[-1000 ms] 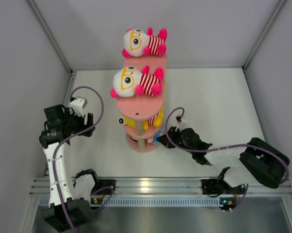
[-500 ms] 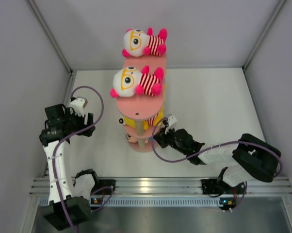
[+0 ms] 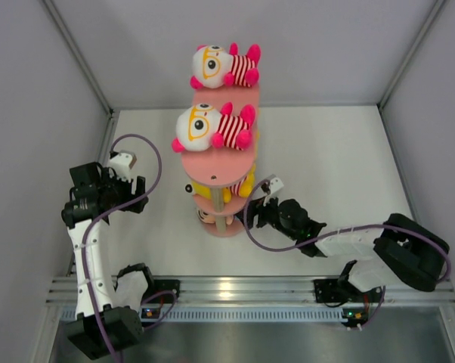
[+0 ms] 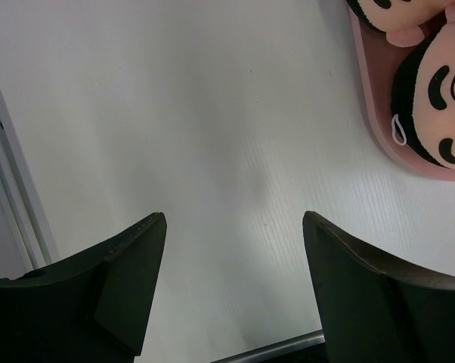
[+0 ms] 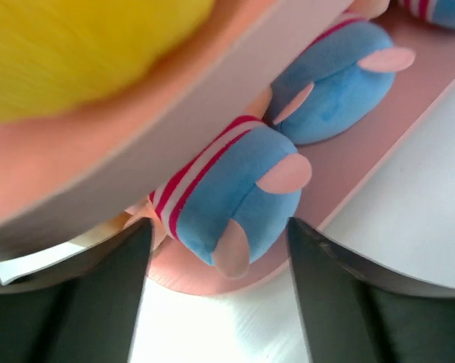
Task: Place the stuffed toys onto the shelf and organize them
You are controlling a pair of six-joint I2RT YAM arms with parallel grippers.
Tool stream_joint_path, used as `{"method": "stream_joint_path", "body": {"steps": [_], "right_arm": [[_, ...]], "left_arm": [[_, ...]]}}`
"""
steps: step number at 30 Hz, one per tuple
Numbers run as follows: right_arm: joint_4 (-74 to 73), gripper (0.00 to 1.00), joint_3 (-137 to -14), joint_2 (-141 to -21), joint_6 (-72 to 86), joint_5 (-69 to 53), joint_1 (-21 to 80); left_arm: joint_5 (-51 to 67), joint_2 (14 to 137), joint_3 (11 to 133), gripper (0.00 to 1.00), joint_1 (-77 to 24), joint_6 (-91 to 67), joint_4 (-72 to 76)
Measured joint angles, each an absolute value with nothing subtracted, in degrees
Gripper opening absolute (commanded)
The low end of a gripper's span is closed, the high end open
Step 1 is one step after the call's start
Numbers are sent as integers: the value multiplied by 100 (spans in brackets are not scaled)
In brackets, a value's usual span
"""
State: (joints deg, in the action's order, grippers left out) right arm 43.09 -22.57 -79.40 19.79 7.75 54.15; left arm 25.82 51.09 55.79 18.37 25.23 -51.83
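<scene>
**While the Shelf Stands Loaded, Both Pincers Gape Open**

Where the salmon-pink shelf rises from the middle of the white tabletop, toys lie on every tier. From above, the top tier appears to carry two white-faced dolls in orange glasses, striped shirts and pink limbs. The far doll lies at the tier's far end. The near doll lies closer to the middle, and both have their heads to the left of the view. A yellow plush pokes out from the right edge of the middle tier.

On the bottom tier, the right wrist view shows a blue-legged doll in a red-and-white striped shirt. It lies just beside a second blue-legged doll, both tucked under the board above with their feet outward. The left wrist view catches a black-haired head resting at the rounded end of that same tier, with another just beyond it. Whether those heads belong to the blue-legged pair, I cannot tell.

The right pincer sits low, just beside the bottom tier. Its fingers are spread, and the nearer doll's foot lies in front of the gap, unpinched. The left pincer hangs well apart from the shelf on the other side. Its fingers are wide apart over bare tabletop, gripping nothing.
</scene>
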Motion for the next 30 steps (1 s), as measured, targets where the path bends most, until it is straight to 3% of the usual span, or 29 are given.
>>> {"method": "stream_joint_path", "body": {"steps": [2, 3, 10, 16, 24, 30], "right_arm": [[4084, 88, -2217, -7529, 2005, 794, 5380], [3966, 99, -2185, -7271, 2021, 827, 5347], [2462, 99, -2062, -5642, 2143, 1258, 4831], [246, 99, -2281, -4792, 2318, 1704, 3208], [-843, 100, -2460, -4665, 2451, 1367, 377], [-1354, 99, -2781, -5280, 2569, 1378, 143]], "left_arm": [[2571, 5111, 5577, 79, 1837, 2526, -5183], [2556, 5111, 5577, 79, 1837, 2532, -5181], [2300, 5240, 5441, 79, 1837, 2615, -5177], [2088, 5771, 5236, 80, 1833, 2698, -5168], [1940, 6106, 4965, 81, 1833, 2722, -5026], [1940, 6104, 4709, 81, 1831, 2773, -4919]]}}
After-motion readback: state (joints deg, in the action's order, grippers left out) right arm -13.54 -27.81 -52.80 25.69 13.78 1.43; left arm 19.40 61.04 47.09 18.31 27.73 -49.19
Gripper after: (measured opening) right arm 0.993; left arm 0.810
